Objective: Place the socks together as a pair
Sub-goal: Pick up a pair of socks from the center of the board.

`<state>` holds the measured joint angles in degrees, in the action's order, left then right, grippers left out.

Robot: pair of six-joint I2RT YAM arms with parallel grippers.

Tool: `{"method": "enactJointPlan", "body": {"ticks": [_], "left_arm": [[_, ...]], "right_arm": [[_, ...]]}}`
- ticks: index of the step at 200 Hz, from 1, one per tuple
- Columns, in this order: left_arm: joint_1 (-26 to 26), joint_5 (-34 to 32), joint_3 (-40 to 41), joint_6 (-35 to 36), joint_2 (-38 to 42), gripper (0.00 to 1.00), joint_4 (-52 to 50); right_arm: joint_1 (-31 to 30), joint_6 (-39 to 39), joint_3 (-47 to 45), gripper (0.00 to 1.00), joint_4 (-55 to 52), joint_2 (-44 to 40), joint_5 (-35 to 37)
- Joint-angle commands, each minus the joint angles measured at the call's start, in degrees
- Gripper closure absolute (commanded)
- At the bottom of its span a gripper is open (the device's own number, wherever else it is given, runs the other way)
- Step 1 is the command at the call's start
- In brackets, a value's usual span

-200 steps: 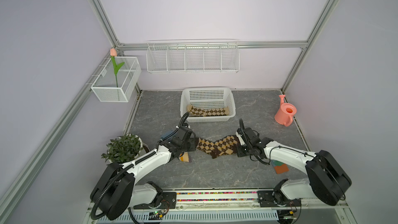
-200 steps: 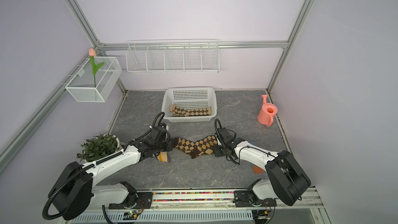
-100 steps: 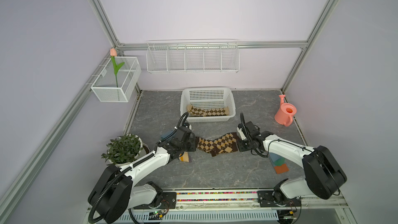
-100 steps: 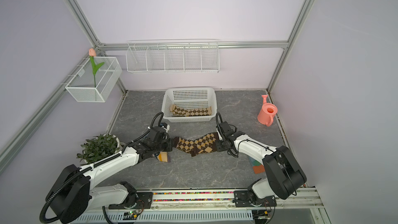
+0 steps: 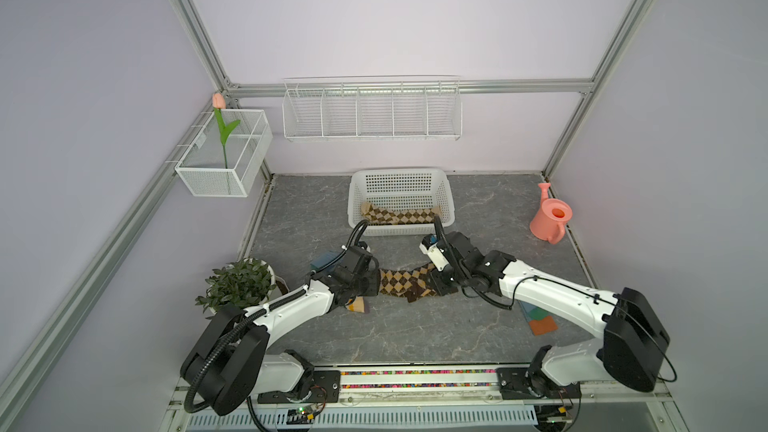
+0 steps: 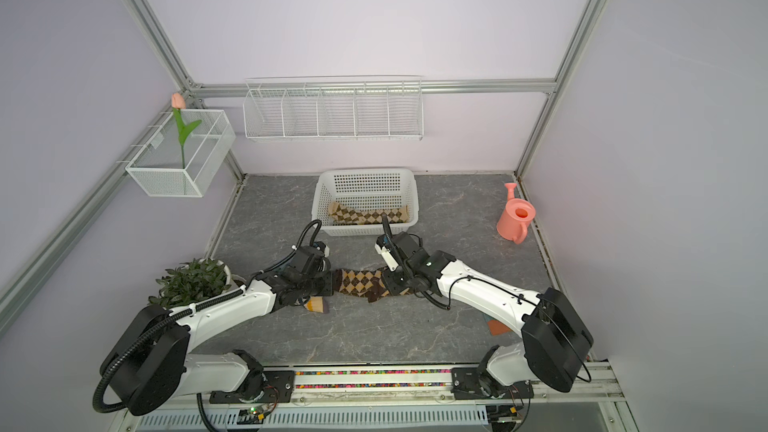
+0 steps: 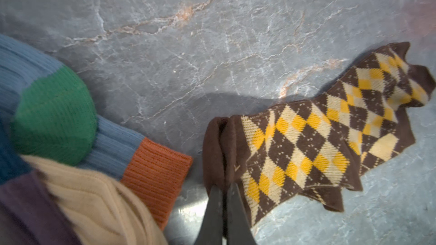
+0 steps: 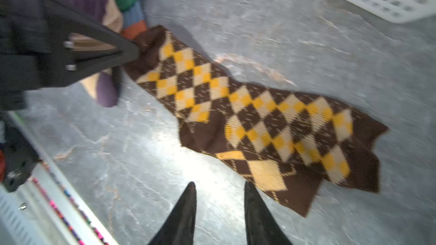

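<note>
Dark brown-yellow argyle socks [image 5: 405, 284] [image 6: 359, 284] lie stretched flat in the middle of the table, in two layers. My left gripper [image 7: 223, 188] [image 5: 374, 284] is shut on their plain brown end [image 7: 219, 152]. My right gripper [image 8: 218, 186] [image 5: 436, 282] stands open above the socks' front edge near their middle, with only table between its fingers. A blue-grey sock with a green patch and orange cuff [image 7: 113, 142] and a cream and purple sock [image 7: 94, 199] lie bunched beside the left gripper. A tan-brown argyle sock [image 5: 399, 216] lies in the basket.
The white basket [image 5: 399, 184] stands at the back middle. A pink watering can [image 5: 550, 218] is at the back right, a potted plant [image 5: 239, 284] at the left. Another blue, green and orange sock [image 5: 540, 320] lies under the right arm.
My right gripper has opened, let go of the argyle socks' end and risen, moving toward the left gripper. The left gripper has kept its hold on the other end.
</note>
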<state>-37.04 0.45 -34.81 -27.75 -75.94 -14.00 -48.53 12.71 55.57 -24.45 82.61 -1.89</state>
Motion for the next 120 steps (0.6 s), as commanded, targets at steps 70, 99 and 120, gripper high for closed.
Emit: {"method": "enactJointPlan", "body": {"ticks": [70, 99, 120], "left_arm": [[-0.1, -2.9, -4.2, 1.4, -1.0, 1.00, -0.7], [-0.1, -3.0, -4.0, 1.4, -0.3, 1.00, -1.0], [-0.1, -2.7, -4.1, 1.4, -0.2, 1.00, -1.0]], "right_arm": [[-4.9, -1.3, 3.8, 0.61, 2.4, 14.8, 1.5], [-5.1, -1.3, 4.7, 0.60, 1.9, 16.7, 4.0], [-5.2, -0.8, 5.1, 0.60, 2.5, 17.5, 4.9]]}}
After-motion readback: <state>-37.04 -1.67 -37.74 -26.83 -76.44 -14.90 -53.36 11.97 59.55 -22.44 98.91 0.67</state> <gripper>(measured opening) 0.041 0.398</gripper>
